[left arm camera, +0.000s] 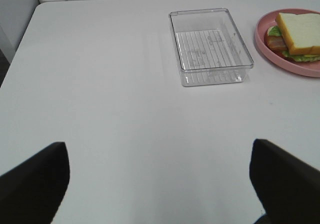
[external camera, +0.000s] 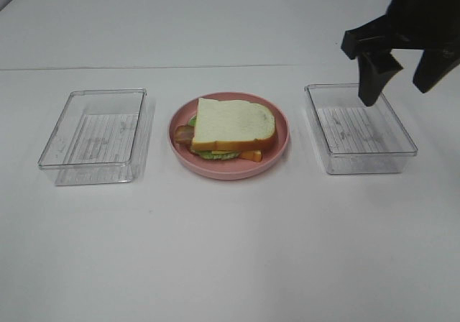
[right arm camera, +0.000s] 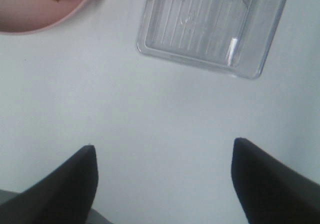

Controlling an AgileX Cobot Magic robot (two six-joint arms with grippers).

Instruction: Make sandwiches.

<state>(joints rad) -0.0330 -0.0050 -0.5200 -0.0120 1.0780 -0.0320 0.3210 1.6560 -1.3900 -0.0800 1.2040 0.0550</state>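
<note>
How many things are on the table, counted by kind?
Clear plastic boxes: 2 (left box, right box)
Pink plate: 1
Sandwich: 1
Total: 4

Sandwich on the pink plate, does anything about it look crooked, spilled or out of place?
Slightly. The sandwich sits on the pink plate with its fillings poking out unevenly: bacon at the left edge, lettuce and cheese along the front. Nothing has spilled onto the table, and both clear containers sit upright.

place: lab-style test bench | evidence: bare white table (external camera: 230,264), toy sandwich (external camera: 233,128), clear bins (external camera: 93,136)
</note>
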